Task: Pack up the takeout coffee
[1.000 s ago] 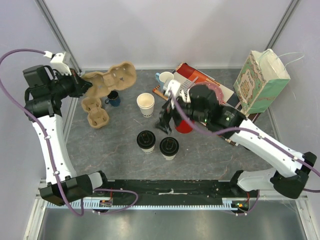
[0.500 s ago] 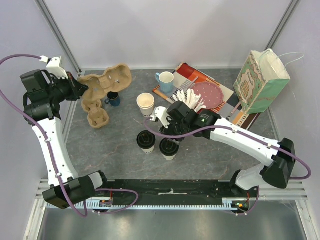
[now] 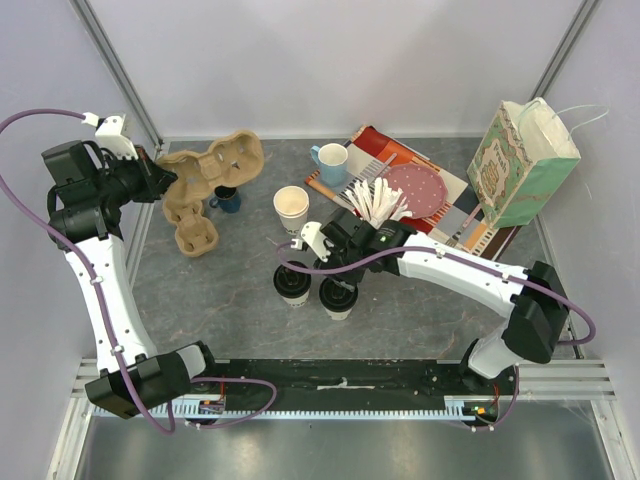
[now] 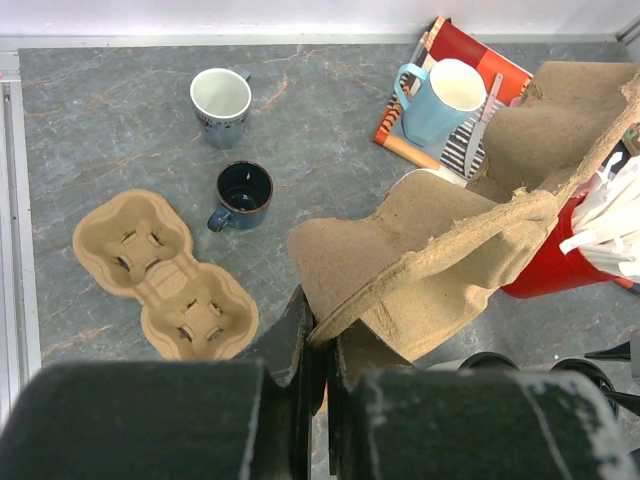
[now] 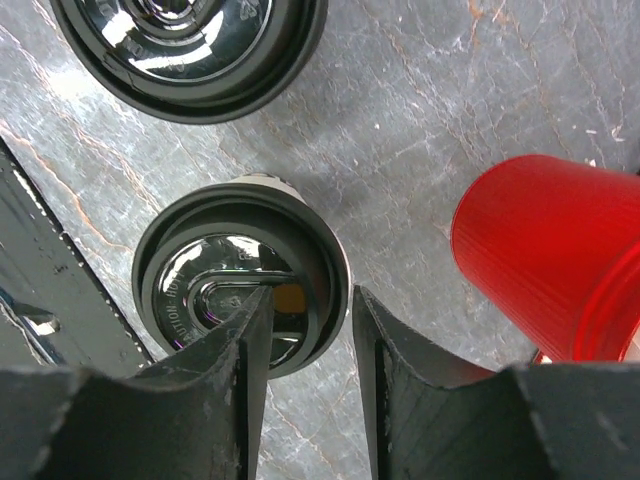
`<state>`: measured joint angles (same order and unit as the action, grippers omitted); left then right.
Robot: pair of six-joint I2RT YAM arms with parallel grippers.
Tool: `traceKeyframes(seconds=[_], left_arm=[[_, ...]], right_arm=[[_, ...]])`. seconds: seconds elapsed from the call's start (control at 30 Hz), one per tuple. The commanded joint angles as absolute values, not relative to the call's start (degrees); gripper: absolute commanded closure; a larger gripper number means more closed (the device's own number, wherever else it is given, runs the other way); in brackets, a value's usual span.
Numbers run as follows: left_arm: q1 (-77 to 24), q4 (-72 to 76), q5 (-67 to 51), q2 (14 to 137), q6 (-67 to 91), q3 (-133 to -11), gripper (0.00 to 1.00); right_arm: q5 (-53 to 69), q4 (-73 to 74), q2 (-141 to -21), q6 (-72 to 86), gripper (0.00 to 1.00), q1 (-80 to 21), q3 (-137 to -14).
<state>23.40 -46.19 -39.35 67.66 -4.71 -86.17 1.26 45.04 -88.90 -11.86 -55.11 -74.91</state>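
Black-lidded takeout cup [image 5: 215, 270] was located directly beneath the right gripper [image 5: 310, 302], its lid rim framed between the half-spread fingers [image 5: 235, 380]; a grip could not be confirmed. The pulp carrier [image 4: 440, 240] was pinched by the left gripper [image 4: 318, 345].

Two takeout cups stand upright just beside each other on the near middle of the table: one cup [image 3: 293, 283] to the left, the other cup [image 3: 338, 297] slightly nearer. Both have cream-white paper walls and glossy black lids. From above, their lettering is hardly readable.
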Motion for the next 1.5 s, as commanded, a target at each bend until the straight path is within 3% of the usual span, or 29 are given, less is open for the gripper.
traceKeyframes(seconds=[0.0, 0.3, 0.5, 0.7, 0.93, 1.13, 1.47], left_arm=[[23.6, -45.3, -40.3, 66.4, -6.9, -86.5, 0.98], [23.6, -45.4, -39.7, 66.9, -7.6, -87.3, 0.98], [23.6, -45.3, -39.3, 66.8, -8.2, -87.5, 0.98], [23.7, -44.8, -38.1, 67.0, -8.8, -87.6, 0.98], [24.6, -41.4, -34.3, 67.9, -7.8, -86.0, 0.98], [28.5, -36.5, -30.7, 68.3, -5.9, -84.5, 0.98], [33.0, -32.8, -28.5, 69.5, -6.4, -83.3, 0.98]], right_arm=[[2.2, 43.9, -89.7, -12.5, 0.57, -55.0, -75.8], [3.4, 45.5, -87.2, -14.0, 0.90, -55.1, -76.4], [9.7, 48.2, -84.1, -17.5, 1.00, -55.1, -78.0], [16.3, 50.4, -84.5, -16.5, 1.00, -57.3, -82.9], [21.6, 47.3, -92.0, -10.2, 1.00, -64.1, -100.9], [4.2, 47.3, -106.4, -6.8, 1.00, -64.1, -119.1], [-5.8, 50.5, -127.6, -8.3, 1.00, -61.0, -137.8]])
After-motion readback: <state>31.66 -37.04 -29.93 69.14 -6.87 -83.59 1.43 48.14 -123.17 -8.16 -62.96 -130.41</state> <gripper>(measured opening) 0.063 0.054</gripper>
